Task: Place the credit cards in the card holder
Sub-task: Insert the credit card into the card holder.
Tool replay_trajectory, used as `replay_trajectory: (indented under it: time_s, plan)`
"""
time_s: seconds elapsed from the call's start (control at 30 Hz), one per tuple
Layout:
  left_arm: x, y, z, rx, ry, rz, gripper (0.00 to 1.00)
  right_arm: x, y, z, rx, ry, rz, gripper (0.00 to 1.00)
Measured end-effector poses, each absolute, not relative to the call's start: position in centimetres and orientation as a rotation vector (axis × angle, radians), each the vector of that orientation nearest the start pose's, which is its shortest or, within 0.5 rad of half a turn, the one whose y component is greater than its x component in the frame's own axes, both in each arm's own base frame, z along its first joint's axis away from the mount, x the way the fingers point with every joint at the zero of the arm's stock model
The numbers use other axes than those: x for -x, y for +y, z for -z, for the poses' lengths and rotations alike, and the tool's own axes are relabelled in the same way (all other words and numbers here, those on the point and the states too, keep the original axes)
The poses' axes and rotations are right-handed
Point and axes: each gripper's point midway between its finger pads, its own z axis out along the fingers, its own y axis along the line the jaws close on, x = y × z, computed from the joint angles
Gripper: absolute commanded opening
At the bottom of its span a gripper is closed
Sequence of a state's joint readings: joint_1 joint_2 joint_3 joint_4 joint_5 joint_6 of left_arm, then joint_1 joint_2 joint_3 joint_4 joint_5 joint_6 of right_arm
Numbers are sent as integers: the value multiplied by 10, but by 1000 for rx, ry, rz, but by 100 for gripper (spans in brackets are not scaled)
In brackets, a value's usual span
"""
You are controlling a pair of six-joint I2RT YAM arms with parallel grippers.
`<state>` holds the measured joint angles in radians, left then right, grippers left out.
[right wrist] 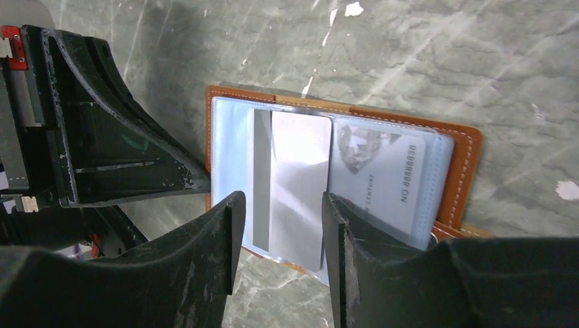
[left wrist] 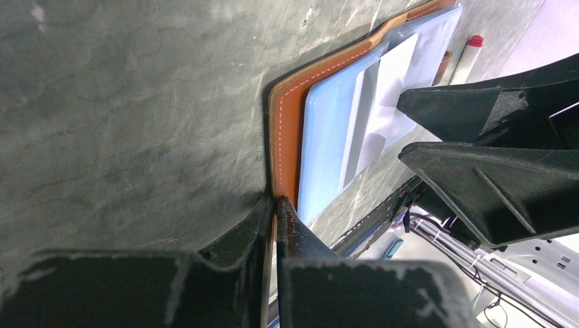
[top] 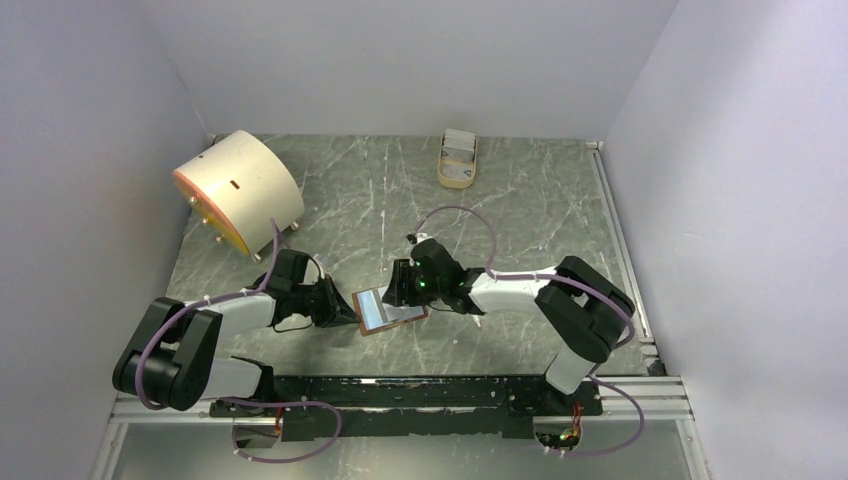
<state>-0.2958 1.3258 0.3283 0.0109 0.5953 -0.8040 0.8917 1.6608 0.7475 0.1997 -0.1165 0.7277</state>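
Two credit cards [right wrist: 297,178] sit in the open card holder [right wrist: 466,154], left fingers [left wrist: 304,247] pinching its edge, right fingers [right wrist: 205,266] parted astride one.

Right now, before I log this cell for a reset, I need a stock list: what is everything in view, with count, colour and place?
card holder: one, brown leather with a light blue inside, lying open at table centre
credit cards, in holder: two, one plain pale grey, one printed, on its blue inside
credit cards, in tray: count unclear, pale grey
tray: one, tan, oval, far edge
drum: one, cream, far left
pen-like stick: one, white with red tip, beside the holder
table: one, dark green marbled
left gripper: one, black, jaws shut on the holder's brown edge
right gripper: one, black, jaws open astride the plain card
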Motion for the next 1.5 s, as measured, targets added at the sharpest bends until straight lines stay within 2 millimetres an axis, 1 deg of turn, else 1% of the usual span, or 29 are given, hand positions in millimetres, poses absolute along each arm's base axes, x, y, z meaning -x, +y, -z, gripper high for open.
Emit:
replay_trajectory:
  time_s: [0.13,0.27,0.37,0.53,0.83,1.03,1.1,1.23,1.3,1.37,1.4,1.5]
  plan:
    - [-181,-185,-12,439,2701,1148,9,-215,354,-34,292,2456,-960,46]
    - [-180,-186,-14,435,2698,1164,9,-207,362,-33,312,2463,-1018,44]
    - [-182,-187,-18,427,2681,1180,9,-201,366,-29,314,2476,-1056,42]
    - [-183,-189,-25,407,2658,1204,10,-198,369,-29,306,2466,-1107,39]
    - [-182,-194,-38,376,2625,1264,27,-192,366,-32,317,2459,-1130,39]
    - [-181,-200,-51,355,2590,1339,36,-187,365,-28,290,2463,-1163,37]
    - [-183,-202,-56,343,2568,1361,37,-185,365,-28,278,2458,-1176,37]
    - [-185,-204,-55,342,2566,1378,35,-183,364,-29,276,2453,-1185,39]
    - [-185,-204,-52,353,2577,1379,27,-181,363,-32,287,2450,-1183,42]
    - [-185,-204,-49,364,2590,1374,14,-180,362,-36,309,2441,-1175,44]
    - [-184,-204,-48,366,2598,1369,10,-180,360,-40,324,2433,-1164,45]
    - [-187,-202,-47,361,2633,1329,9,-180,356,-53,352,2399,-1146,45]
